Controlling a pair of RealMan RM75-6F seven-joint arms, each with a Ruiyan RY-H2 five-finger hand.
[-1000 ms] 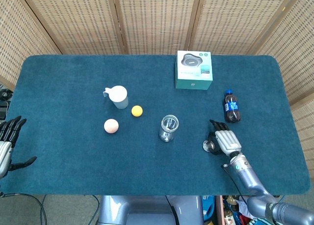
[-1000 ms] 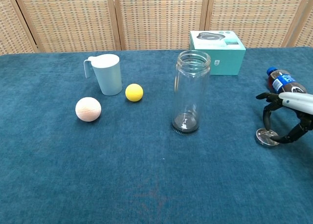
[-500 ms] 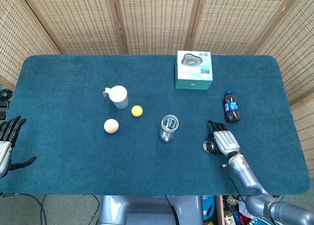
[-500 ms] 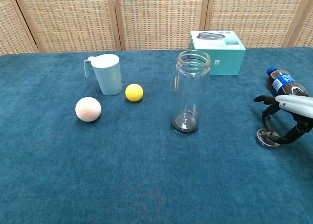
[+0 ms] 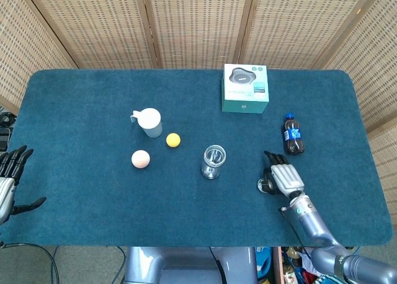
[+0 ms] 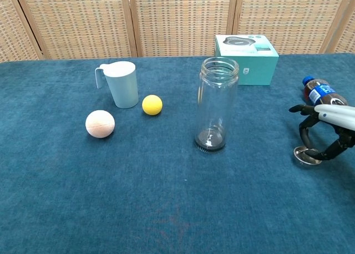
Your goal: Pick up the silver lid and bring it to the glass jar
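Observation:
The silver lid (image 5: 264,185) (image 6: 307,155) lies on the blue cloth, right of the glass jar (image 5: 213,162) (image 6: 218,107). My right hand (image 5: 283,177) (image 6: 328,131) arches over the lid, and a dark finger and the thumb pinch its rim from both sides. In the chest view the lid sits slightly tilted, low against the cloth. The open-topped jar stands upright about two hand widths to the lid's left. At the table's far left edge my left hand (image 5: 10,183) holds nothing, its fingers spread.
A cola bottle (image 5: 291,135) (image 6: 320,91) lies just behind my right hand. A teal box (image 5: 245,88) stands at the back. A pale cup (image 5: 149,122), a yellow ball (image 5: 173,140) and a pink ball (image 5: 141,159) sit left of the jar.
My right hand and the lid have barely moved. The lid sits slightly tilted. The left hand has not moved.

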